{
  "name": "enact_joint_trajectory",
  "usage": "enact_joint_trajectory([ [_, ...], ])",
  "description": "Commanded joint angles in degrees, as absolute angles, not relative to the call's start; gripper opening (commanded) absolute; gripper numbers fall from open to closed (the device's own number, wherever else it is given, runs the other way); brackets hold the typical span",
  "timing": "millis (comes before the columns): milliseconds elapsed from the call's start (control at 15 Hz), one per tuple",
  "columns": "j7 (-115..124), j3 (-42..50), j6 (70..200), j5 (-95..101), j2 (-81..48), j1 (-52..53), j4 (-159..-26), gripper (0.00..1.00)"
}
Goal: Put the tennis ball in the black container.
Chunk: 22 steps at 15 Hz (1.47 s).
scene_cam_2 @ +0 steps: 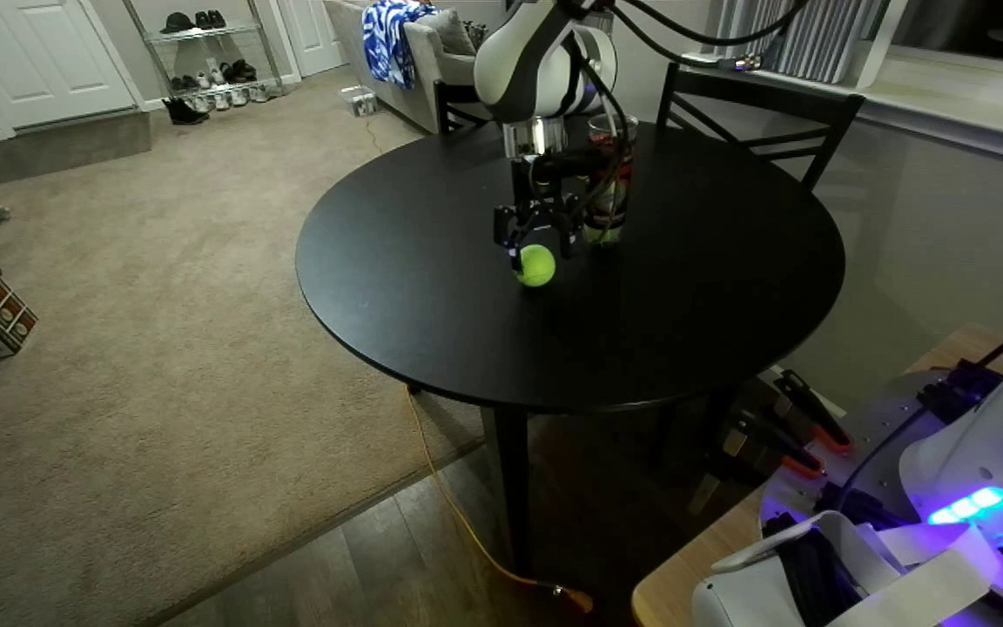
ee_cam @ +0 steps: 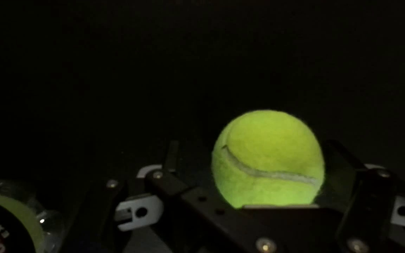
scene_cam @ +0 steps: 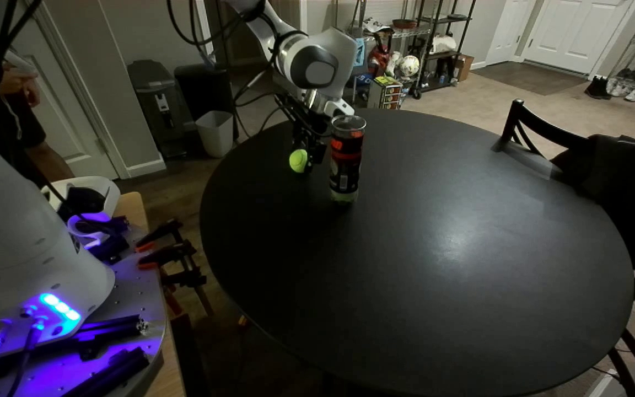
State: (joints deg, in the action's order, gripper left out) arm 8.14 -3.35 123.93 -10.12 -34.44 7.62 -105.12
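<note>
Your gripper (ee_cam: 257, 154) is standing spread around the tennis ball (scene_cam_2: 536, 266), gripping nothing, and the ball is resting on the table (scene_cam: 405, 275), off-centre inside it, so you should be centring, then closing evenly, minding the black container (scene_cam: 345, 162) standing just beside.

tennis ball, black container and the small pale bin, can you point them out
Tennis ball (ee_cam: 268, 153), wrist view: felt above the pale seam.
Black container (scene_cam: 346, 162), in an exterior view: middle of its label.
Small pale bin (scene_cam: 216, 137), in an exterior view: outer wall.
</note>
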Motion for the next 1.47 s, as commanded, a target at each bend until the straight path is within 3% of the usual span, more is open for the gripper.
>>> enact_joint_trajectory([
  [0, 8.4, -3.2, 121.2, -7.9, -35.2, 7.6, -103.9, 1.00],
  [267, 8.6, -3.2, 121.0, -6.2, -34.9, 8.1, -103.8, 1.00],
  [333, 8.3, -3.4, 121.0, -6.2, -34.9, 8.0, -103.7, 0.75],
  [400, 8.4, -3.4, 121.0, -6.0, -34.9, 8.0, -103.6, 0.74],
  [733, 6.9, -4.1, 121.5, -7.5, -34.5, 6.9, -103.9, 0.43],
  [1400, 7.9, -3.9, 122.6, -6.6, -31.5, 7.6, -105.8, 0.41],
])
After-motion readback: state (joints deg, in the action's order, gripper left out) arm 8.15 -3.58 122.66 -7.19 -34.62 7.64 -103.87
